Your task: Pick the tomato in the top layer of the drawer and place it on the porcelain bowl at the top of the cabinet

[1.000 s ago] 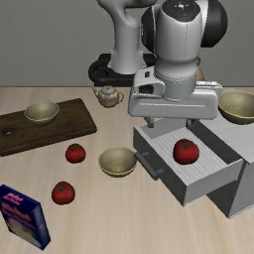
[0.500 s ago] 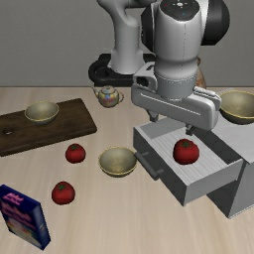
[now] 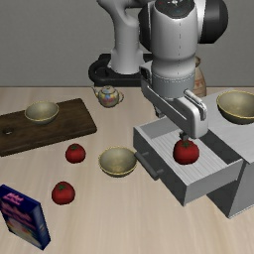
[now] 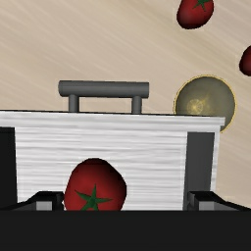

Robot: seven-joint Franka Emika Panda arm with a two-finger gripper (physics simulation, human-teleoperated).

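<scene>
A red tomato lies in the pulled-out top drawer of the grey cabinet. A yellowish porcelain bowl stands on the cabinet's top, at the exterior view's right. My gripper hangs open just above the tomato, turned nearly square to the drawer. In the wrist view the tomato sits inside the drawer, off-centre toward one side of my gripper, whose fingertips stand wide apart and touch nothing.
On the table lie a second bowl, two more tomatoes, a blue box, a teapot and a wooden board carrying a small bowl. The drawer handle juts toward the table bowl.
My hand has turned about its vertical axis and stayed at about the same height above the tomato in the drawer. Nothing else has moved.
</scene>
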